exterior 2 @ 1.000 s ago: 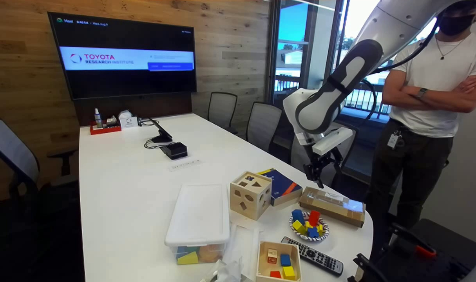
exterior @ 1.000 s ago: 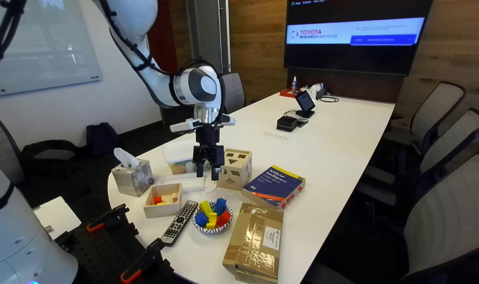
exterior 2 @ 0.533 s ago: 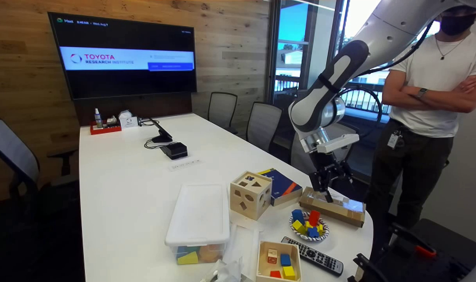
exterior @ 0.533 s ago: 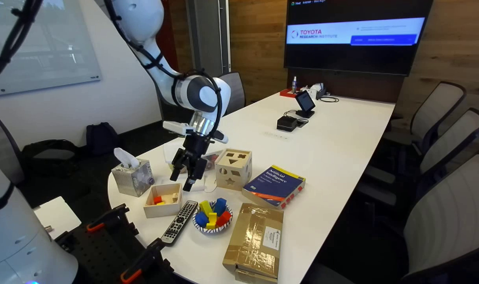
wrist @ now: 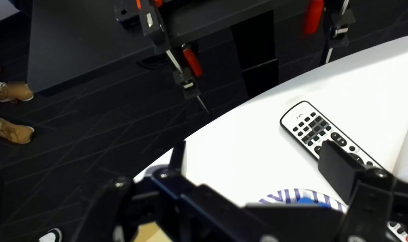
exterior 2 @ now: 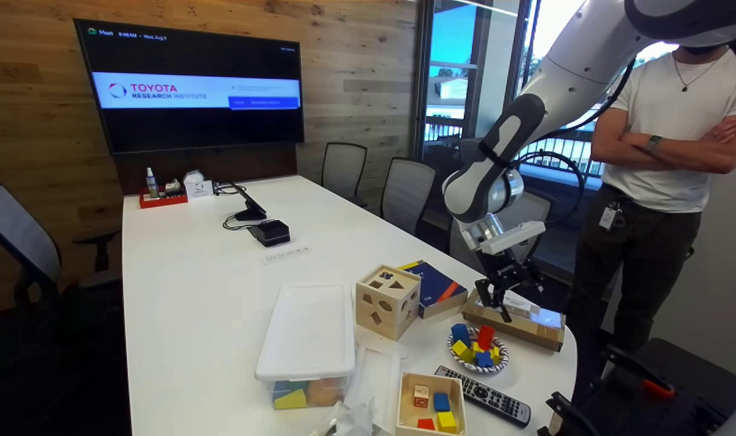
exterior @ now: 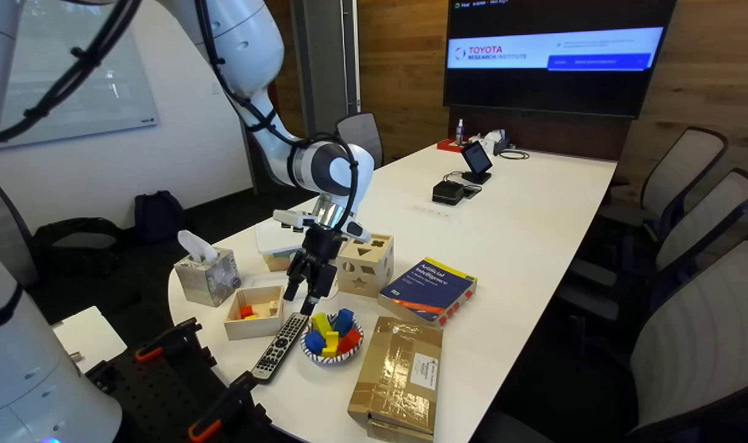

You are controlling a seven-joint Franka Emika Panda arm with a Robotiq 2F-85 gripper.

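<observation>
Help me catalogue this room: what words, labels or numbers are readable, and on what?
"TOYOTA RESEARCH INSTITUTE": wall screen
"Meet": wall screen
"Wed, Aug": wall screen, digits blurred
"Artificial Intelligence": book
"A Modern Approach": book, faint
"NEC": remote
Too small or blurred: box label, remote keys, blue screen button, other print.

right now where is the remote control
In an exterior view, the remote control lies left of centre on the white table, between the open wooden box on its left and the striped bowl on its right.
</observation>
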